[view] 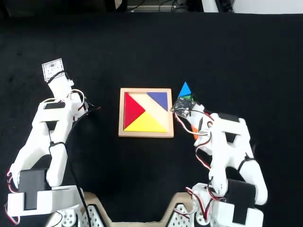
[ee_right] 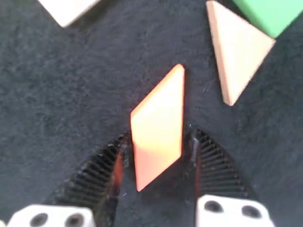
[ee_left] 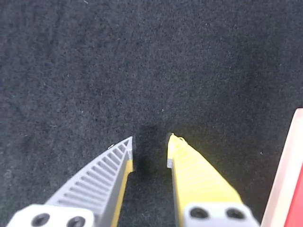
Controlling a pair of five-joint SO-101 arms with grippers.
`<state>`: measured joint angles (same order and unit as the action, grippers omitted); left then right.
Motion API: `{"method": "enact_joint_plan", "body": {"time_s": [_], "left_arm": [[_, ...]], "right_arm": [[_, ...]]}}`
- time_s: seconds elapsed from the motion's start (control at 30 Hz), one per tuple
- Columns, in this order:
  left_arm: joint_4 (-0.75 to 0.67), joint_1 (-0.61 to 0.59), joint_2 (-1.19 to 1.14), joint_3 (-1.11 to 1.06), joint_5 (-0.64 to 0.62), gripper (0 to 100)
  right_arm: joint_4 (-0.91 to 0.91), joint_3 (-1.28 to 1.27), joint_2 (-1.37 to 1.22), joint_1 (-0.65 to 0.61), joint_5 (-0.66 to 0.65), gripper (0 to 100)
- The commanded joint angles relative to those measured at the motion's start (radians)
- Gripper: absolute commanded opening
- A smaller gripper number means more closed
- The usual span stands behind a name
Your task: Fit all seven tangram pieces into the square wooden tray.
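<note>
Black cloth table (view: 142, 47), pick-up apparently in hand: right tool (ee_right: 158, 138), apart, straddles the orange wooden parallelogram (ee_right: 158, 127) just right of the square wooden tray (view: 146, 135), next needing closure and lift; left tool (ee_left: 150, 142) gapes.

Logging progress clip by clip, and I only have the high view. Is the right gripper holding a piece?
Observer: Its wrist view shows the orange parallelogram lying between the open fingers of the right gripper; whether they touch it is unclear.
Operator: And the left gripper?
Observer: The left gripper is open over bare black cloth, with nothing between its fingers.
</note>
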<state>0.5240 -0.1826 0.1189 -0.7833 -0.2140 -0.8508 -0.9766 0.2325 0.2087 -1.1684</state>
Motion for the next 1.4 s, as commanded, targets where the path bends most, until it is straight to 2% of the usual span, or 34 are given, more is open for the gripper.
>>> {"method": "enact_joint_plan", "body": {"time_s": [0.0,0.2,0.37,0.5,0.7,0.77,0.93,1.0,1.13,1.23,1.37], "left_arm": [[-0.017,-0.004,0.003,0.013,0.009,13],[-0.017,-0.004,0.003,0.012,0.009,13],[-0.017,-0.004,0.003,0.012,0.011,13],[-0.017,-0.004,0.003,0.013,0.011,13],[-0.017,-0.002,0.003,0.015,0.011,13],[-0.017,-0.002,0.003,0.015,0.011,13],[-0.017,-0.002,0.003,0.013,0.011,13],[-0.017,-0.002,0.003,0.010,0.011,13],[-0.017,-0.004,0.003,0.008,0.011,13],[-0.017,-0.004,0.003,0.008,0.011,13],[-0.017,-0.004,0.003,0.008,0.011,13]], "right_arm": [[0.014,0.044,-0.054,-0.043,0.012,20.8],[-0.075,0.200,-0.191,-0.052,0.012,18.3],[-0.078,0.263,-0.225,-0.052,0.012,1.7],[-0.098,0.277,-0.162,-0.052,0.012,2.4],[-0.313,0.297,0.036,-0.098,0.021,2.4],[-0.351,0.300,0.108,-0.123,0.117,2.4],[-0.353,0.298,0.251,-0.149,0.457,2.4],[-0.328,0.289,0.292,-0.144,0.531,2.4],[-0.232,0.225,0.348,-0.110,0.598,2.4],[-0.091,0.142,0.364,-0.060,0.643,2.4],[0.137,0.031,0.364,0.068,0.658,2.4]]}}
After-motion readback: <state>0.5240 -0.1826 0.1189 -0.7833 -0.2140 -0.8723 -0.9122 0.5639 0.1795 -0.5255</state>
